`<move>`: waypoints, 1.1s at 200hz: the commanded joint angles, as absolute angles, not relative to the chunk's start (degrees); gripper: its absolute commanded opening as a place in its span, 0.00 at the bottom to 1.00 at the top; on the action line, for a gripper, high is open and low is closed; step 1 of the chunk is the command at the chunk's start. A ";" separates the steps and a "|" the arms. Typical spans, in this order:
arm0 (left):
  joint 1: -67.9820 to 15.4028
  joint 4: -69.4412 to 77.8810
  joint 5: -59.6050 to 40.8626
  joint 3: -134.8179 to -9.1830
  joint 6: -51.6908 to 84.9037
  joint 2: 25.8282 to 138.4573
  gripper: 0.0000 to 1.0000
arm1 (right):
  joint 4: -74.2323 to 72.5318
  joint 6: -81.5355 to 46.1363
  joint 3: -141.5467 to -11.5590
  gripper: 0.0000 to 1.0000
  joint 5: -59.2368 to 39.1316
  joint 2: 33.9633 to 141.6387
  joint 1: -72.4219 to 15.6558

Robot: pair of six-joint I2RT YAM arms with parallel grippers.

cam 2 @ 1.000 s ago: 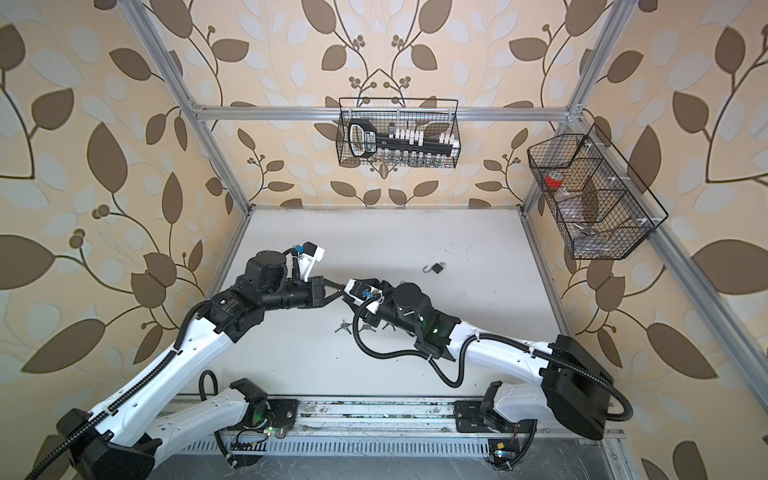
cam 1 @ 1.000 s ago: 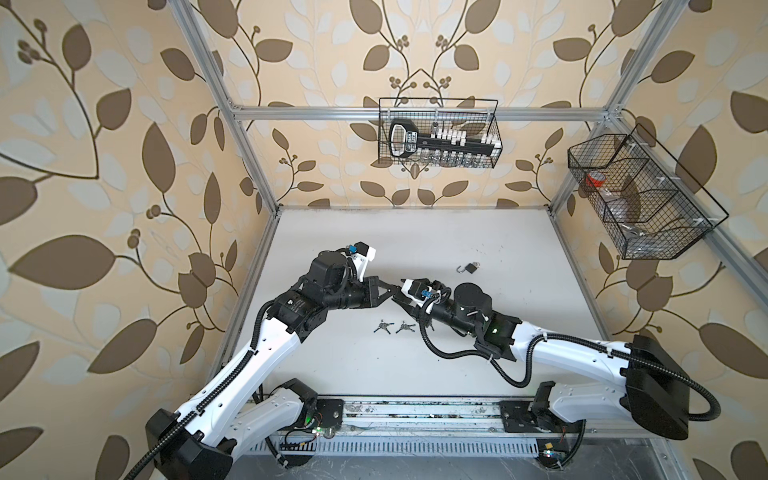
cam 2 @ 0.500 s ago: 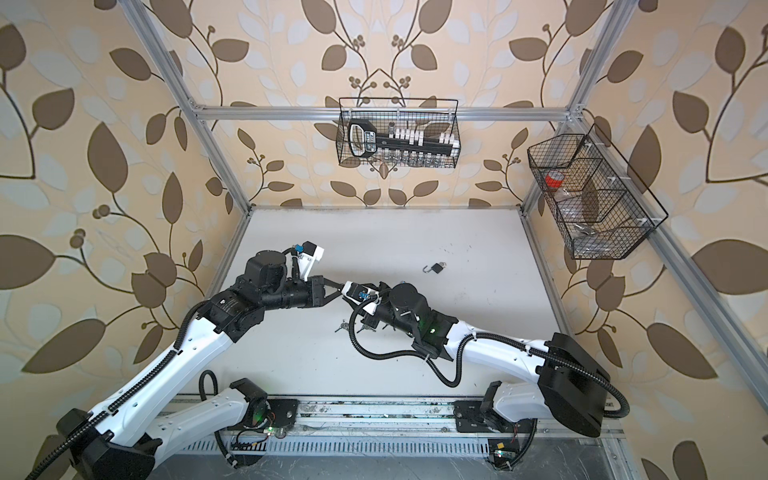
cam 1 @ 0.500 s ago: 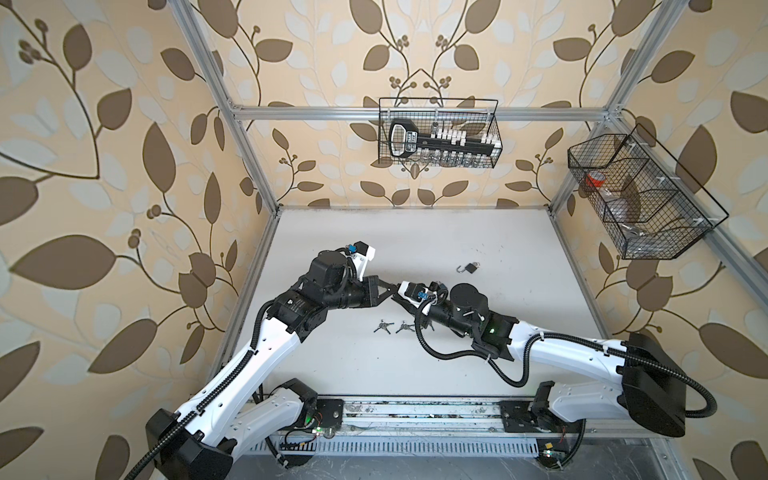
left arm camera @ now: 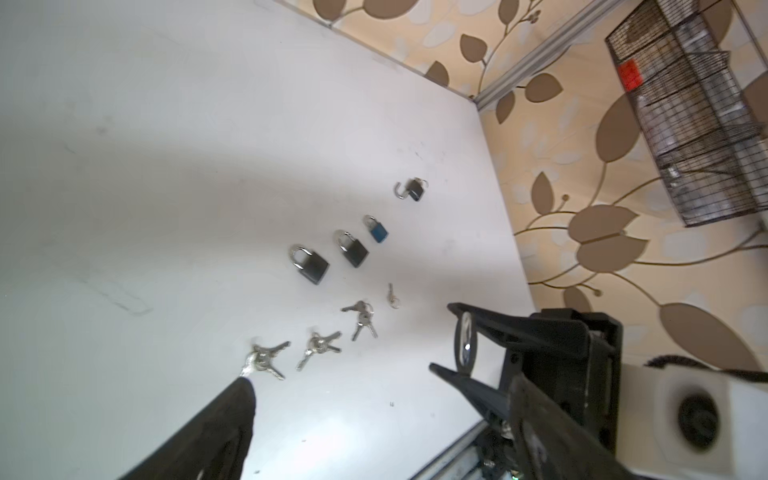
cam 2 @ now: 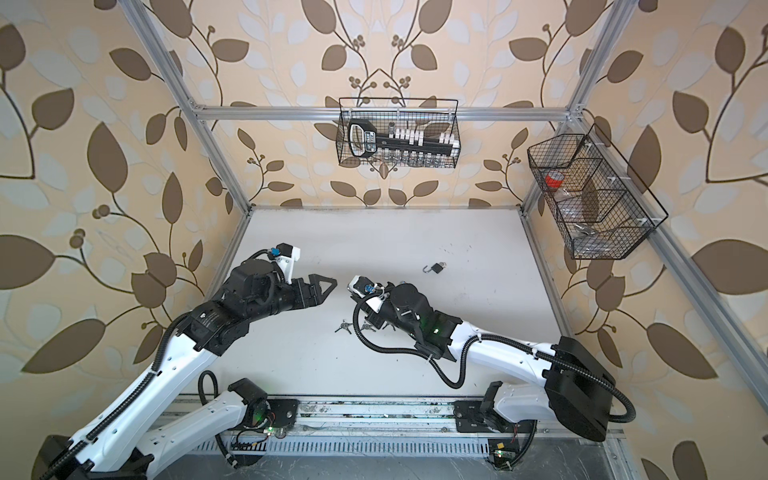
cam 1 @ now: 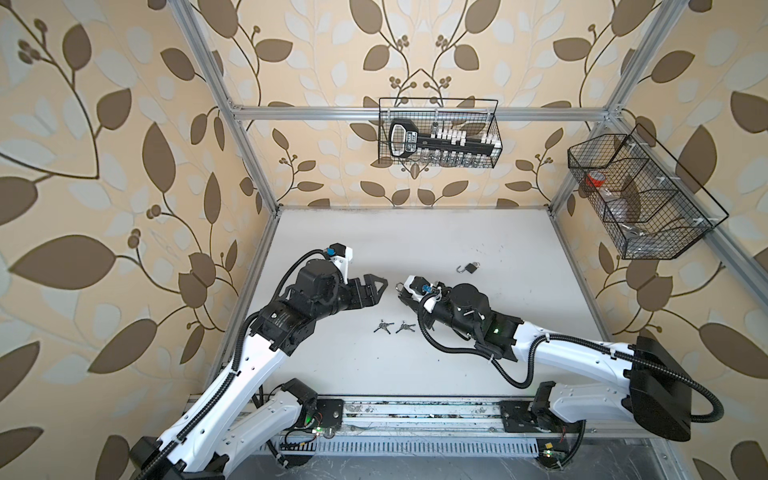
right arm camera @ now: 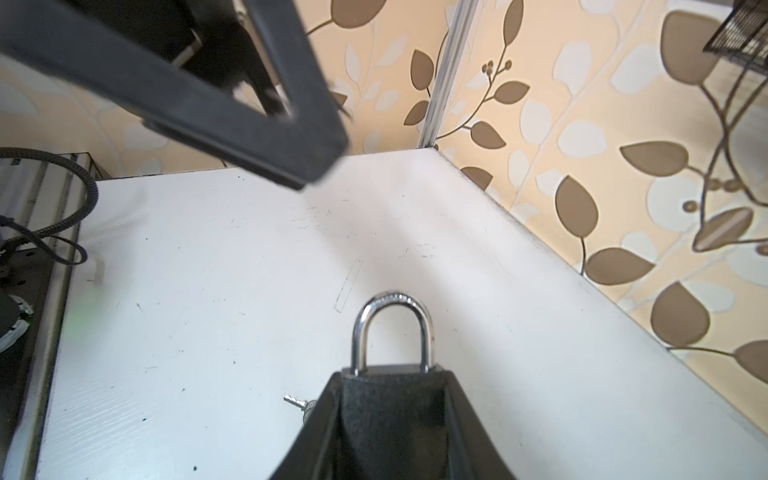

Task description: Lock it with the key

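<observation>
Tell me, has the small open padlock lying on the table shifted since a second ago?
No. The open padlock lies at the same spot, just as far from the back edge of the table and from the key bunches as before.

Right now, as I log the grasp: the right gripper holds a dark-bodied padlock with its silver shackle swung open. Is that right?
Not quite. The right gripper does hold the dark-bodied padlock, but its silver shackle is closed, not swung open: both legs sit in the body, as the right wrist view shows.
</observation>
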State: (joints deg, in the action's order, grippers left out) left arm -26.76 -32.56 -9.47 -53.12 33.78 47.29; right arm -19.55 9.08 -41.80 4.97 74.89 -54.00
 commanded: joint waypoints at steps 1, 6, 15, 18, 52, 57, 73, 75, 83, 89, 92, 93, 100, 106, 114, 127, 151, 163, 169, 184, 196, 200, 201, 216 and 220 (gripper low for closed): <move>-24.01 -38.10 -1.86 -52.70 34.14 46.77 0.99 | -15.31 2.89 -43.73 0.00 5.80 78.69 -53.51; -23.28 -38.57 -2.04 -52.49 34.34 46.68 0.99 | -14.43 2.12 -44.73 0.00 5.68 79.90 -53.44; -21.87 -39.01 -2.68 -51.69 34.68 46.22 0.99 | -12.42 0.76 -46.86 0.00 4.84 82.36 -53.35; -21.37 -39.04 -3.14 -51.42 34.78 46.04 0.99 | -11.67 0.40 -47.66 0.00 4.64 83.42 -53.35; -14.95 -37.35 -9.22 -46.68 36.89 43.20 0.99 | 0.28 -3.44 -59.54 0.00 2.19 95.83 -51.61; -13.84 -36.91 -10.48 -45.93 37.28 42.88 0.99 | 2.09 -3.92 -61.50 0.00 1.75 97.58 -51.37; -10.48 -35.50 -14.72 -43.84 38.38 42.54 0.99 | 5.86 -4.23 -65.87 0.00 1.37 102.19 -50.78; -10.05 -35.33 -15.10 -43.61 38.51 42.54 0.99 | 6.17 -4.22 -66.32 0.00 1.33 102.72 -50.71; -8.50 -34.70 -16.95 -42.72 38.90 42.54 0.99 | 7.30 -4.09 -68.10 0.00 1.19 104.54 -50.52; -7.40 -34.27 -18.41 -42.13 39.11 42.62 0.99 | 8.32 -4.04 -69.57 0.00 1.10 105.86 -50.30; -6.88 -34.01 -19.13 -41.94 39.18 42.55 0.99 | 8.80 -4.04 -70.20 0.00 1.09 106.62 -50.21; -6.65 -33.97 -19.37 -41.84 39.19 42.54 0.99 | 8.97 -4.04 -70.47 0.00 1.07 106.88 -50.11; -5.54 -33.40 -20.91 -41.31 39.51 42.45 0.99 | 10.04 -4.10 -71.95 0.00 1.10 108.39 -49.77; -4.34 -32.78 -22.33 -40.70 39.83 42.16 0.99 | 10.73 -4.21 -73.29 0.00 1.10 109.66 -49.36; -2.90 -31.48 -24.55 -39.96 40.41 41.59 0.99 | 11.31 -4.60 -74.80 0.00 1.33 111.27 -48.73; -0.38 -29.02 -28.16 -38.55 41.90 40.76 0.99 | 13.11 -5.18 -77.82 0.01 1.88 114.06 -48.15; 4.24 -25.25 -34.62 -36.17 44.48 40.90 0.99 | 15.46 -4.84 -82.40 0.02 2.44 117.86 -48.03; 5.88 -24.48 -36.55 -35.53 44.90 41.30 0.99 | 16.58 -4.75 -84.22 0.02 2.61 119.62 -48.02; 6.62 -24.48 -37.38 -35.35 44.87 41.39 0.99 | 17.11 -4.75 -84.99 0.03 2.77 120.34 -48.02; 8.22 -24.85 -38.77 -35.34 44.42 41.41 0.99 | 17.99 -4.57 -86.42 0.03 3.02 122.12 -48.07; 9.05 -25.51 -39.33 -35.53 43.97 41.07 0.99 | 18.41 -4.57 -87.36 0.03 3.25 123.15 -48.07; 9.20 -25.62 -39.50 -35.51 43.84 40.94 0.99 | 18.45 -4.57 -87.63 0.03 3.36 123.48 -48.03; 9.30 -25.68 -39.52 -35.60 43.85 40.90 0.99 | 18.54 -4.57 -87.72 0.03 3.35 123.57 -48.05; 9.72 -25.85 -40.09 -35.61 43.59 40.29 0.99 | 18.91 -4.48 -88.86 0.03 3.32 124.63 -48.03; 9.82 -25.95 -40.20 -35.60 43.59 40.11 0.99 | 18.98 -4.44 -89.02 0.03 3.17 124.89 -48.07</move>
